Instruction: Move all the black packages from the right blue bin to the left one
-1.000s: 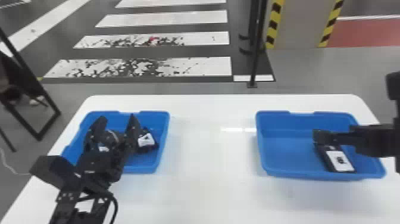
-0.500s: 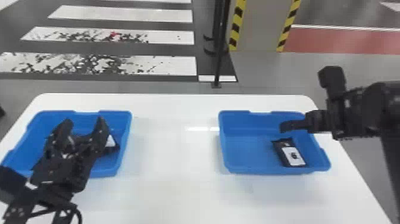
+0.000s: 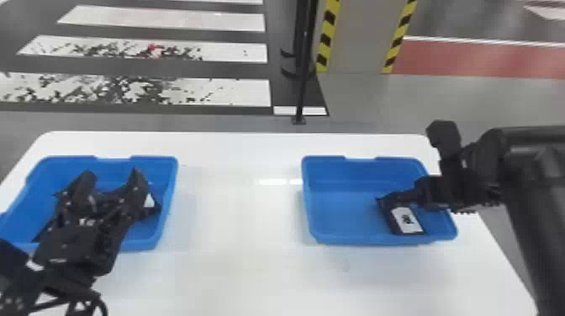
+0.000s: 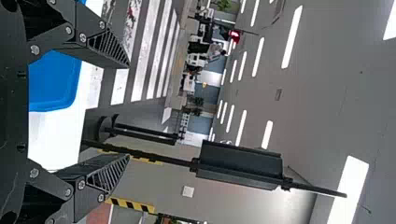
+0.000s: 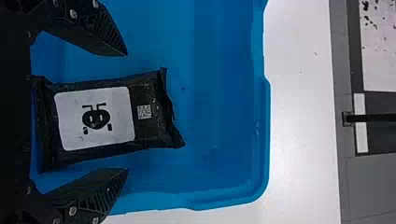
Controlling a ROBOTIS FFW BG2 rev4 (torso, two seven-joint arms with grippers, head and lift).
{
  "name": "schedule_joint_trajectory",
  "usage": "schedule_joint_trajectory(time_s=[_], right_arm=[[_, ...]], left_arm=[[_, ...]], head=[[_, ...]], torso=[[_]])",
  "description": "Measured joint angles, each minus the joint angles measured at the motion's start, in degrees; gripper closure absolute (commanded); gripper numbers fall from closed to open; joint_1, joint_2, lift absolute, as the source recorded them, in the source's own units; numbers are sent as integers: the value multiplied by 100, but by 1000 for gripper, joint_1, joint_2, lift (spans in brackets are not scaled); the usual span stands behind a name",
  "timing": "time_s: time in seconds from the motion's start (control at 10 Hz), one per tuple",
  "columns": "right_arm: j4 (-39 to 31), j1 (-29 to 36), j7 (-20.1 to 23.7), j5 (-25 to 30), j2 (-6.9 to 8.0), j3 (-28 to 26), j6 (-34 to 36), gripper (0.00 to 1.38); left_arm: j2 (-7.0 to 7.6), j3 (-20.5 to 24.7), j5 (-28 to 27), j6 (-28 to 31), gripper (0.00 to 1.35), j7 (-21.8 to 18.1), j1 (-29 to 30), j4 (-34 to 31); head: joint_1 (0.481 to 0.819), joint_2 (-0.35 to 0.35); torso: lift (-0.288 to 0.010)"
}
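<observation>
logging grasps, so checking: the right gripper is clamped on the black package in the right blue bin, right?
Not clamped: the right wrist view shows the right gripper open, with gaps between its fingers and the black package in the right blue bin.

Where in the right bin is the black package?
In the head view, the black package lies toward the near right corner of the right blue bin; the right wrist view shows it between the right pincer's open fingers.

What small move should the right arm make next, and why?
Probably ease the right gripper shut on the black package: in the right wrist view its open fingers flank the package, which lies in the right blue bin.
</observation>
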Motion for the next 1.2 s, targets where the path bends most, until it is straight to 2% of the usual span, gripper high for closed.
schedule_joint_trajectory(time_s=[0.7, 1.0, 1.2], right_arm=[[269, 43, -111, 22, 18, 424, 0, 160], [178, 34, -326, 117, 19, 475, 0, 372], [306, -15, -344, 123, 19, 477, 0, 664]], left_arm=[[10, 69, -61, 28, 397, 0, 2, 0], [10, 94, -60, 54, 397, 0, 5, 0], [5, 118, -78, 71, 397, 0, 17, 17]], head=[[695, -70], [695, -78], [695, -79]], torso=[[-140], [-140], [-140]])
